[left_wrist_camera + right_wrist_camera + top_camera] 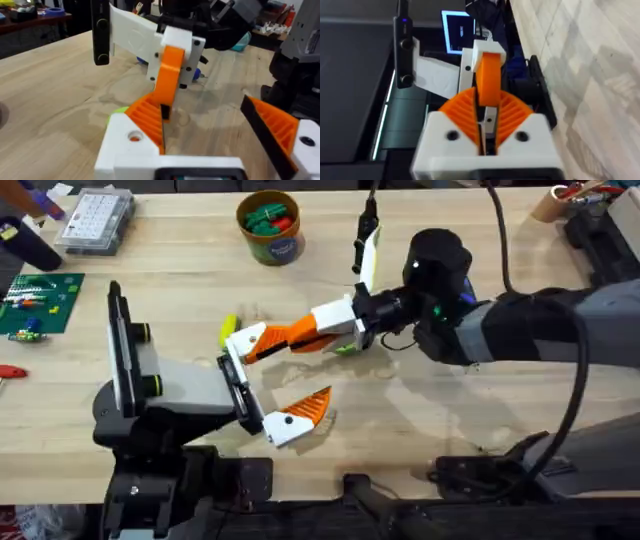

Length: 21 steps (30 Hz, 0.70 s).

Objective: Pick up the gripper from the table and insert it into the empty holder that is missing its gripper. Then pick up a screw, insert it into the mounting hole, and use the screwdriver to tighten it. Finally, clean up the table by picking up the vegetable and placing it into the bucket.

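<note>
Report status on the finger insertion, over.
Right gripper shut on orange gripper finger. Finger's white base at the holder, seating unclear. Yellow-green piece on the table close by the holder.

Bright even light, soft shadows on the table [420,410], wrist views blurred up close

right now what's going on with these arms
The right gripper is shut on the orange ribbed wedge-shaped plastic finger with the white blocky base. It holds that finger at the open side of the black-and-white jaw mount on the bulky grey arm. Whether it is fully seated cannot be told. The mount's other orange-and-white finger with a black dot sits in place. The small round brown-orange bucket stands at the table's far side.
</note>
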Each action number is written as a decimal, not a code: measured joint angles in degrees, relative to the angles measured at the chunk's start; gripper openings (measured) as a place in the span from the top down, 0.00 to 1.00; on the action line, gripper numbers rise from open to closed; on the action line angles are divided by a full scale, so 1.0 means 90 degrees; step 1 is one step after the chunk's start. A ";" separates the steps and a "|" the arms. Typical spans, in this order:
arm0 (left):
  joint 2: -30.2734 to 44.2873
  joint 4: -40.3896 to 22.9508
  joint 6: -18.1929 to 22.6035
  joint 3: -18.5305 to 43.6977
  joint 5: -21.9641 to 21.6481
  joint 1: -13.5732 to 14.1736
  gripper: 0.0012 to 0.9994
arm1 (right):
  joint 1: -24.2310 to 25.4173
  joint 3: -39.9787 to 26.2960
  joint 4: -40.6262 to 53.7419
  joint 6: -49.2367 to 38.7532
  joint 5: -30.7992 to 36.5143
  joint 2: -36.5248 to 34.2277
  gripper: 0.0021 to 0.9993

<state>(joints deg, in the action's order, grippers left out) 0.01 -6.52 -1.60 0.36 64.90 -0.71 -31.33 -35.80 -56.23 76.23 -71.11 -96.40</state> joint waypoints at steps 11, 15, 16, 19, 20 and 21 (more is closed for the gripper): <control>0.0000 0.0000 0.0006 0.0000 -0.0005 -0.0002 0.01 | 0.0000 0.0008 -0.0014 -0.0001 0.0042 -0.0010 1.00; 0.0000 0.0002 0.0004 0.0000 -0.0029 -0.0002 0.01 | -0.0023 0.0008 -0.0017 -0.0001 0.0119 -0.0010 1.00; 0.0000 0.0003 0.0005 0.0000 -0.0040 -0.0002 0.01 | -0.0035 0.0008 -0.0019 -0.0001 0.0144 -0.0010 1.00; 0.0000 0.0007 0.0004 0.0000 -0.0072 -0.0007 0.01 | -0.0094 0.0008 -0.0029 -0.0001 0.0234 -0.0010 1.00; 0.0000 0.0008 0.0003 0.0000 -0.0085 -0.0014 0.01 | -0.0107 0.0008 -0.0032 -0.0001 0.0270 -0.0010 1.00; 0.0000 0.0010 0.0001 0.0000 -0.0099 -0.0018 0.01 | -0.0117 0.0008 -0.0033 -0.0001 0.0290 -0.0010 1.00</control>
<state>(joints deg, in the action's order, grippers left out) 0.01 -6.44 -1.59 0.36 64.02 -0.88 -32.38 -35.73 -56.53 76.23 -68.50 -96.49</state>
